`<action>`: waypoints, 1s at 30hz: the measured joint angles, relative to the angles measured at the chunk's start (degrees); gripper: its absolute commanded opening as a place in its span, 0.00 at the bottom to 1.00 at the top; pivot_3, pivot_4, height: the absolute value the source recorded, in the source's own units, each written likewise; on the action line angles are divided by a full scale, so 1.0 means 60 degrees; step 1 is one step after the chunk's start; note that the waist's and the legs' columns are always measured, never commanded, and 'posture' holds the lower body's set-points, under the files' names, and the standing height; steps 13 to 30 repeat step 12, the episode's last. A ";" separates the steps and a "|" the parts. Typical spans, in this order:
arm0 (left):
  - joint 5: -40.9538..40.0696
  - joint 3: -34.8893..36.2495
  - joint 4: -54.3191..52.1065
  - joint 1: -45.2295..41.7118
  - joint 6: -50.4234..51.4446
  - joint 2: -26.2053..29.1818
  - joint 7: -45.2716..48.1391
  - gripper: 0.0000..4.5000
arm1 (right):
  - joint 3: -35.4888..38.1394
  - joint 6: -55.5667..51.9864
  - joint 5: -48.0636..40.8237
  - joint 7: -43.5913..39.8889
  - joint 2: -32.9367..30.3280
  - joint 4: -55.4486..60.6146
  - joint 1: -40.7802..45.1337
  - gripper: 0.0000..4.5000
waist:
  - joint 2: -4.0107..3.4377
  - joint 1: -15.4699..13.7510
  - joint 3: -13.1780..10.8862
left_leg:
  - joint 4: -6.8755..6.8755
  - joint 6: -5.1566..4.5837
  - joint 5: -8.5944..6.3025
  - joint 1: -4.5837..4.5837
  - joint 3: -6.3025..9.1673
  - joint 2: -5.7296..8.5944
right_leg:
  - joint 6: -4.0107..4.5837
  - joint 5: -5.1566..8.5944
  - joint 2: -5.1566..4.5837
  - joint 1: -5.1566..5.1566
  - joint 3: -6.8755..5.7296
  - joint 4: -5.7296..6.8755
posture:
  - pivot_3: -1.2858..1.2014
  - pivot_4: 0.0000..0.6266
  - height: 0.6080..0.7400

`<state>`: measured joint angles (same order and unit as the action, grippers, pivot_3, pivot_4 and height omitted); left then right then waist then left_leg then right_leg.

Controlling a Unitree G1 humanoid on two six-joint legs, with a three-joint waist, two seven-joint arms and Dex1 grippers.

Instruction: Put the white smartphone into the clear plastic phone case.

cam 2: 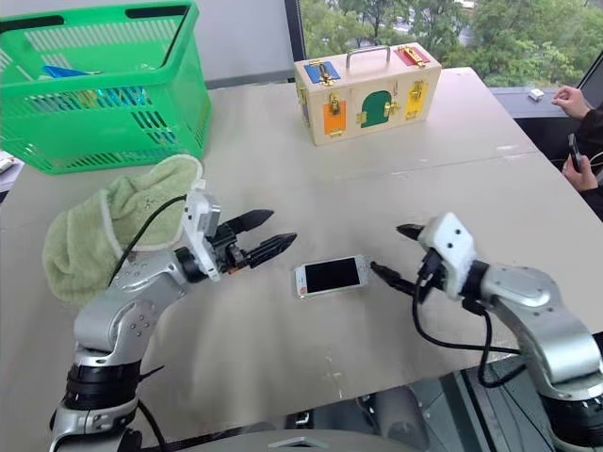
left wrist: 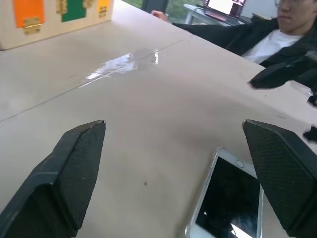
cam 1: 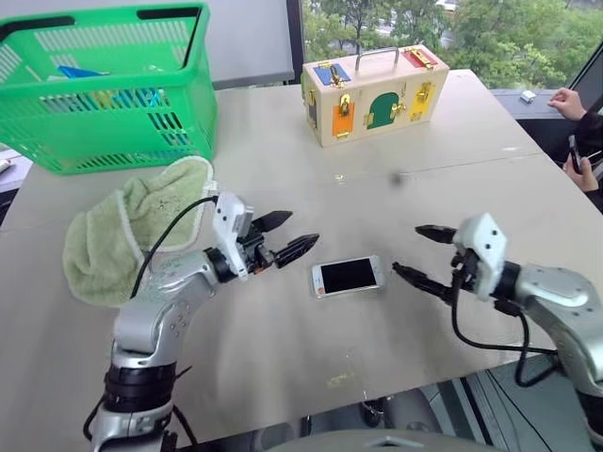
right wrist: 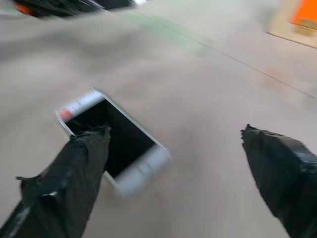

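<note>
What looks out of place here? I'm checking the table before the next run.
The green towel lies crumpled on the table top. The white smartphone lies flat, face up, slightly askew between the open left pincer and open right pincer.

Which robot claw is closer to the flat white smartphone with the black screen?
The right, barely. The left claw hangs open off one short end of the flat white smartphone; the right claw, open too, hangs off the other end. Neither touches it.
</note>
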<state>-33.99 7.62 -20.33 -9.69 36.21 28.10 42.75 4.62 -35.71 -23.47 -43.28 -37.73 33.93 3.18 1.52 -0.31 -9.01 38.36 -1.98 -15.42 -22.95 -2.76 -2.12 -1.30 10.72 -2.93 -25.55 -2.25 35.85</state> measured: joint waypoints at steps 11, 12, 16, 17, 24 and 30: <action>-0.0312 0.0645 -0.1659 0.3041 -0.0065 0.1083 0.0390 0.98 | 0.1569 0.0015 -0.0644 -0.0611 -0.1180 0.0185 -0.1288 1.00 | -0.0003 -0.0095 -0.0007 | 0.0005 0.0001 0.0000 0.0010 -0.0001 -0.0008 | 0.0006 0.0000 0.0012 0.0000 0.0011 0.0007 | 0.52 0.24 1.00; -0.0366 0.0818 -0.1756 0.3250 -0.0091 0.1097 0.0350 0.98 | 0.1665 0.0036 -0.0699 -0.0685 -0.1263 0.0191 -0.1401 1.00 | -0.0003 -0.0099 -0.0007 | 0.0005 0.0001 0.0000 0.0010 -0.0002 -0.0007 | 0.0006 -0.0001 0.0009 0.0001 0.0013 0.0007 | 0.52 0.24 1.00; -0.0366 0.0818 -0.1756 0.3250 -0.0091 0.1097 0.0350 0.98 | 0.1665 0.0036 -0.0699 -0.0685 -0.1263 0.0191 -0.1401 1.00 | -0.0003 -0.0099 -0.0007 | 0.0005 0.0001 0.0000 0.0010 -0.0002 -0.0007 | 0.0006 -0.0001 0.0009 0.0001 0.0013 0.0007 | 0.52 0.24 1.00; -0.0366 0.0818 -0.1756 0.3250 -0.0091 0.1097 0.0350 0.98 | 0.1665 0.0036 -0.0699 -0.0685 -0.1263 0.0191 -0.1401 1.00 | -0.0003 -0.0099 -0.0007 | 0.0005 0.0001 0.0000 0.0010 -0.0002 -0.0007 | 0.0006 -0.0001 0.0009 0.0001 0.0013 0.0007 | 0.52 0.24 1.00; -0.0366 0.0818 -0.1756 0.3250 -0.0091 0.1097 0.0350 0.98 | 0.1665 0.0036 -0.0699 -0.0685 -0.1263 0.0191 -0.1401 1.00 | -0.0003 -0.0099 -0.0007 | 0.0005 0.0001 0.0000 0.0010 -0.0002 -0.0007 | 0.0006 -0.0001 0.0009 0.0001 0.0013 0.0007 | 0.52 0.24 1.00; -0.0366 0.0818 -0.1756 0.3250 -0.0091 0.1097 0.0350 0.98 | 0.1665 0.0036 -0.0699 -0.0685 -0.1263 0.0191 -0.1401 1.00 | -0.0003 -0.0099 -0.0007 | 0.0005 0.0001 0.0000 0.0010 -0.0002 -0.0007 | 0.0006 -0.0001 0.0009 0.0001 0.0013 0.0007 | 0.52 0.24 1.00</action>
